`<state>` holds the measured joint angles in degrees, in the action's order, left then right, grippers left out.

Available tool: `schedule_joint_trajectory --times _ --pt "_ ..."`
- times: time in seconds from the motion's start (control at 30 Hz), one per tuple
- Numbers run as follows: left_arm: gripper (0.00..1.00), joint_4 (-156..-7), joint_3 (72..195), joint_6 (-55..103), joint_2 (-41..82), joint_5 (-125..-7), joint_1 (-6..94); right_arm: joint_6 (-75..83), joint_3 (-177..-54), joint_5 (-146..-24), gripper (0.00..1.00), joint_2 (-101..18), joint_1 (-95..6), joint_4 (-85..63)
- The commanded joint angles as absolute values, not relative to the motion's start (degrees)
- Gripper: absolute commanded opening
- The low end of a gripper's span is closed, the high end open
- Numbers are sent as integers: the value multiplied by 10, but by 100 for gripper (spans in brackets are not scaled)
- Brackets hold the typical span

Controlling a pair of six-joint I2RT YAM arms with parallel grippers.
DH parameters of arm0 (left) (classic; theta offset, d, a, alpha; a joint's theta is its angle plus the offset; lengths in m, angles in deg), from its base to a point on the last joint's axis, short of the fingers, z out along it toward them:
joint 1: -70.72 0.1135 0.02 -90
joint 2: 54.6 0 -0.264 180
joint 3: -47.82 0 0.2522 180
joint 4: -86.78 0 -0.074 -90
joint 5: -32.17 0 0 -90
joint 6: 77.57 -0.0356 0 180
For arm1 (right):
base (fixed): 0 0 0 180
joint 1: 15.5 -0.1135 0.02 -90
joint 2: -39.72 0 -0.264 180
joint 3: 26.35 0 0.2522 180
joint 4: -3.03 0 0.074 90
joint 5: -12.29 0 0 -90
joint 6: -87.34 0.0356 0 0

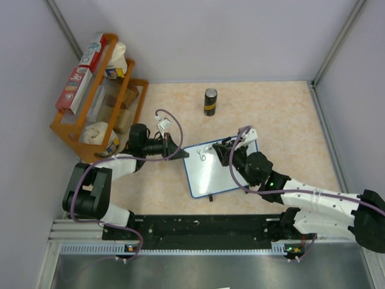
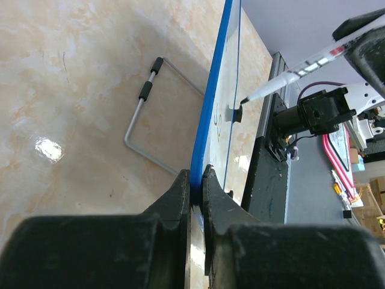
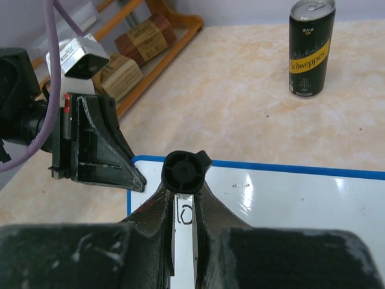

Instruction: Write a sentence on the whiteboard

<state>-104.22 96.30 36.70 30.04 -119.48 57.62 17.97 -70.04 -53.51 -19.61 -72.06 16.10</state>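
Whiteboard lies near the middle of the counter, between my two arms. My left tool has its jaws closed tight on the blue rim at the whiteboard's left edge to steady it. My right tool is clamped around a marker, with the black butt end up between the fingers and the tip down at the white surface near the upper left corner. The tip looks to be touching, though I can't be certain. As for the sentence, I judge it barely begun: one or two small dark strokes sit by that corner and the rest of the white area is bare. Nearly every word is left to write, working rightward across the board. A black can stands well apart at the far side
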Motion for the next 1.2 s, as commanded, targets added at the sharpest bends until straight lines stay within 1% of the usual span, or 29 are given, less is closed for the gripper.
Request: schedule_joint_trajectory --times 0.0,0.57,1.17 --pt "0 -994 956 301 312 -1147 573 189 -700 -522 0 -178 -699 192" --pt "0 -994 958 300 316 -1146 573 206 -674 -557 0 -181 -687 181" --pt "0 -994 958 300 319 -1147 573 208 -661 -552 0 -188 -687 174"
